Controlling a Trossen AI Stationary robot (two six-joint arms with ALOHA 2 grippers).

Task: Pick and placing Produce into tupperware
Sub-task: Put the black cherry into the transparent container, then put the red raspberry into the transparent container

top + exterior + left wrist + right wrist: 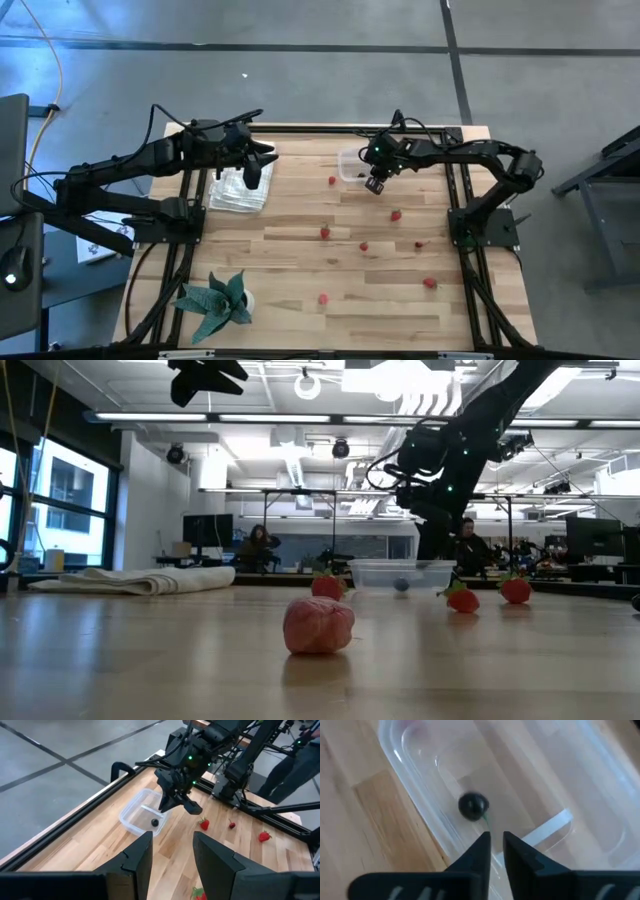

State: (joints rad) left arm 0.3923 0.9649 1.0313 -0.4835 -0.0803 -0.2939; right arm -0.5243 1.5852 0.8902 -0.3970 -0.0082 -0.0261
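Observation:
The clear tupperware (350,165) (131,815) stands near the table's far edge. One dark berry (473,805) (154,822) lies on its floor, with its green stem toward my right gripper. Several red produce pieces (396,214) (325,232) (430,283) lie scattered on the wood; one sits close to the low camera (318,625). My right gripper (497,842) (377,183) hangs over the container's near rim, its fingers a narrow gap apart and holding nothing. My left gripper (172,852) (255,165) is open, raised above the white cloth.
A folded white cloth (240,190) (140,580) lies at the far left of the table. A green leafy plant (215,300) stands at the near left corner. Black frame rails (460,200) run along the table's sides. People sit in the room behind (258,545).

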